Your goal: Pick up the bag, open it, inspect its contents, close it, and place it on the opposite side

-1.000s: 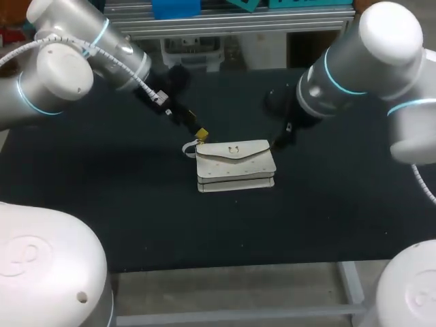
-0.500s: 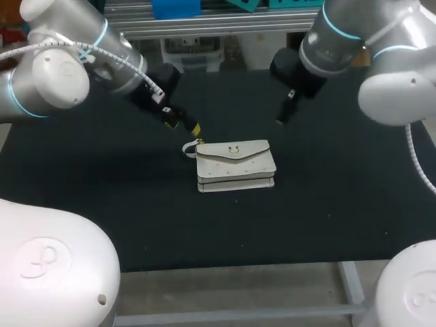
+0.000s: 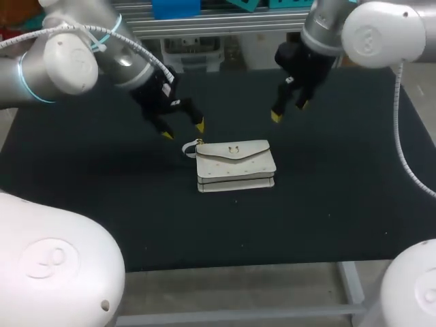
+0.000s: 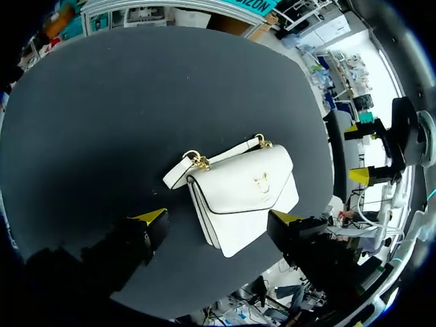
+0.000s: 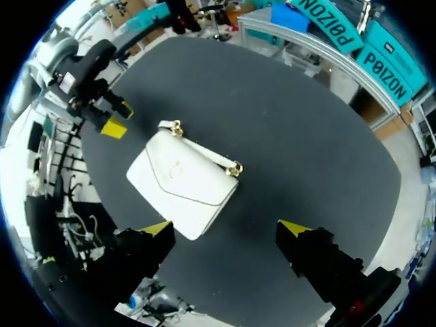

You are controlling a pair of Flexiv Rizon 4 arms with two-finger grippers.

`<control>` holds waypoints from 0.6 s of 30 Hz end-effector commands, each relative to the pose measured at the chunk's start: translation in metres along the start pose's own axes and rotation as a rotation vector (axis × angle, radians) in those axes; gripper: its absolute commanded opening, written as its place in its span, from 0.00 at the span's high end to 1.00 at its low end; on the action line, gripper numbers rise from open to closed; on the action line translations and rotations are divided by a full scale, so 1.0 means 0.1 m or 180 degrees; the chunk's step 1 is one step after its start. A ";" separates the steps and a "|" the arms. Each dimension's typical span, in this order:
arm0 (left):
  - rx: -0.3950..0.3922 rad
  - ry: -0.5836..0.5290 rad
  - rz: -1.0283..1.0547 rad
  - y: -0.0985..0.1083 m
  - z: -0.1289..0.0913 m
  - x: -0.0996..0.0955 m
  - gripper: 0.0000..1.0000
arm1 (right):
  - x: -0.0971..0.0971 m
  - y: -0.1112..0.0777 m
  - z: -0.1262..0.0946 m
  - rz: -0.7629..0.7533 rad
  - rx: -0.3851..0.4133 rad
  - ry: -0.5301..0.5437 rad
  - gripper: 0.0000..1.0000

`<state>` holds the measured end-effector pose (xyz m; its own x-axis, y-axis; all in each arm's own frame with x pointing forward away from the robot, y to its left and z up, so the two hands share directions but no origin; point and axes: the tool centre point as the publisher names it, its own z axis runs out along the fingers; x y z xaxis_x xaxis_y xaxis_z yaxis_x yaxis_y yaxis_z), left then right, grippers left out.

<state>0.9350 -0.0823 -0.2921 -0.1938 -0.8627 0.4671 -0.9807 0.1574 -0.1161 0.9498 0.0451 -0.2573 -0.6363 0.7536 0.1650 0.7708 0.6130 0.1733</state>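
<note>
- Two robot arms hang above a black cloth-covered table (image 3: 102, 197), and neither has hold of anything.
- One small white handbag (image 3: 235, 167) of smooth leather-like material lies flat on the table near the centre of the overhead frame. Its envelope flap is folded down and shut, and a small gold clasp (image 3: 234, 149) sits on the flap.
- A short white strap with gold fittings (image 3: 191, 146) curls off the bag's upper left corner.
- At upper left of the bag is the left gripper (image 3: 184, 131). Its yellow-tipped fingers are spread wide and empty, near the strap end but clear of it. In this arm's wrist view the bag lies ahead of the spread fingers, with no contact.
- At upper right of the bag is the right gripper (image 3: 288, 111), farther off than the left one. Its fingers are likewise wide apart and hold nothing. From its wrist view the bag lies ahead of it and off toward one finger, with bare table between them.
- Judging progress: the bag is down, closed and unheld, so lifting, opening and inspecting do not show as under way.
- The bag sits near the middle rather than clearly to one side, so the final placement does not read as done either.
- A closed bag lying loose gives no sign of whether it has been opened; the contents are hidden.
</note>
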 end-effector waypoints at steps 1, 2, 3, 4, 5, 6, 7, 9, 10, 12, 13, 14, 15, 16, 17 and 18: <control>-0.0035 -0.0044 -0.0066 -0.01 0.02 -0.02 0.00 | -0.01 0.02 -0.04 0.0024 0.0493 0.0124 0.00; -0.0035 -0.0044 -0.0066 -0.01 0.02 -0.02 0.00 | -0.01 0.02 -0.04 0.0024 0.0493 0.0124 0.00; -0.0035 -0.0044 -0.0066 -0.01 0.02 -0.02 0.00 | -0.01 0.02 -0.04 0.0024 0.0493 0.0124 0.00; -0.0035 -0.0044 -0.0066 -0.01 0.02 -0.02 0.00 | -0.01 0.02 -0.04 0.0024 0.0493 0.0124 0.00; -0.0035 -0.0044 -0.0066 -0.01 0.02 -0.02 0.00 | -0.01 0.02 -0.04 0.0024 0.0493 0.0124 0.00; -0.0035 -0.0044 -0.0066 -0.01 0.02 -0.02 0.00 | -0.01 0.02 -0.04 0.0024 0.0493 0.0124 0.00; -0.0035 -0.0044 -0.0066 -0.01 0.02 -0.02 0.00 | -0.01 0.02 -0.04 0.0024 0.0493 0.0124 0.00; -0.0035 -0.0044 -0.0066 -0.01 0.02 -0.02 0.00 | -0.01 0.02 -0.04 0.0024 0.0493 0.0124 0.00; -0.0035 -0.0044 -0.0066 -0.01 0.02 -0.02 0.00 | -0.01 0.02 -0.04 0.0024 0.0493 0.0124 0.00; -0.0035 -0.0044 -0.0066 -0.01 0.02 -0.02 0.00 | -0.01 0.02 -0.04 0.0024 0.0493 0.0124 0.00; -0.0035 -0.0044 -0.0066 -0.01 0.02 -0.02 0.00 | -0.01 0.02 -0.04 0.0024 0.0493 0.0124 0.00; -0.0035 -0.0044 -0.0066 -0.01 0.02 -0.02 0.00 | -0.01 0.02 -0.04 0.0024 0.0493 0.0124 0.00; 0.0000 -0.0017 -0.0441 -0.07 0.09 0.02 0.00 | 0.00 0.04 -0.01 0.0126 0.0440 0.0325 0.00; -0.0077 0.0020 -0.0684 -0.09 0.17 0.05 0.00 | 0.01 0.06 0.04 0.0336 0.0479 0.0379 0.00; -0.0129 0.0010 -0.0927 -0.10 0.24 0.07 0.00 | 0.02 0.05 0.07 0.0457 0.0485 0.0455 0.00; -0.0070 -0.0058 -0.1273 -0.11 0.30 0.07 0.00 | 0.02 0.04 0.12 0.0554 0.0494 0.0636 0.00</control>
<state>0.9368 -0.0894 -0.2959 -0.0761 -0.8747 0.4786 -0.9970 0.0594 -0.0500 0.9439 0.0535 -0.2574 -0.5693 0.7805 0.2581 0.8133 0.5806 0.0380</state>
